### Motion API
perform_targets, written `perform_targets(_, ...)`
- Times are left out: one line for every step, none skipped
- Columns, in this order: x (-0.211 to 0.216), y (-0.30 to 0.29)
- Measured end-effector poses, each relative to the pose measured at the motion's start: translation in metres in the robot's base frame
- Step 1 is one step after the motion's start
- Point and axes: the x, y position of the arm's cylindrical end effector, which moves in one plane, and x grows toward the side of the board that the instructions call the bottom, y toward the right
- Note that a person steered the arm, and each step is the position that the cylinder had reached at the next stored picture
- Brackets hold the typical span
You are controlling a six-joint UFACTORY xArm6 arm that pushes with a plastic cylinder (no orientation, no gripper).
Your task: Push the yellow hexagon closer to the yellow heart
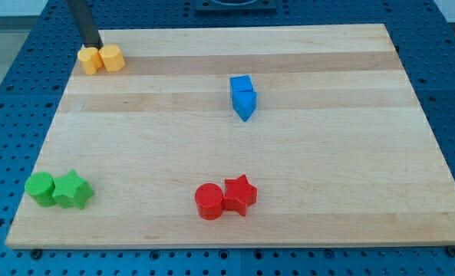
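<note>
My tip (93, 46) sits at the view's top left corner of the desk (235, 153), at the upper edge of the two yellow blocks, right over the seam where they meet. The dark rod rises from it toward the view's top and runs out of frame. There are no jaws on this arm — it ends in the bare rod.

The yellow heart (90, 60) lies at the view's left of the pair and the yellow hexagon (113, 57) at its right; the two touch side by side, close to the desk's top edge. Which of the two shapes is which is hard to make out at this size, so I name them with some doubt.

Well apart from them, right of centre in the upper half, a blue cube (241, 84) and a blue wedge (245, 105) stand touching, the cube above the wedge.

At the view's bottom left, a green cylinder (41, 188) touches a green star (72, 190) on its right. At the bottom centre, a red cylinder (209, 202) touches a red star (240, 195) on its right — both pairs lie near the desk's lower edge.

Around the desk runs a blue perforated surface (12, 69).
</note>
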Motion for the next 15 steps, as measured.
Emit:
perform_targets(0.013, 0.0)
perform_targets(0.028, 0.0)
perform_targets(0.042, 0.0)
perform_targets(0.045, -0.001)
perform_targets(0.025, -0.001)
perform_targets(0.002, -0.001)
perform_targets(-0.015, 0.013)
perform_targets(-0.015, 0.047)
perform_targets(-0.017, 0.05)
perform_targets(-0.018, 0.048)
perform_targets(-0.014, 0.048)
perform_targets(0.003, 0.048)
perform_targets(0.024, 0.048)
perform_targets(0.042, 0.048)
perform_targets(0.044, 0.048)
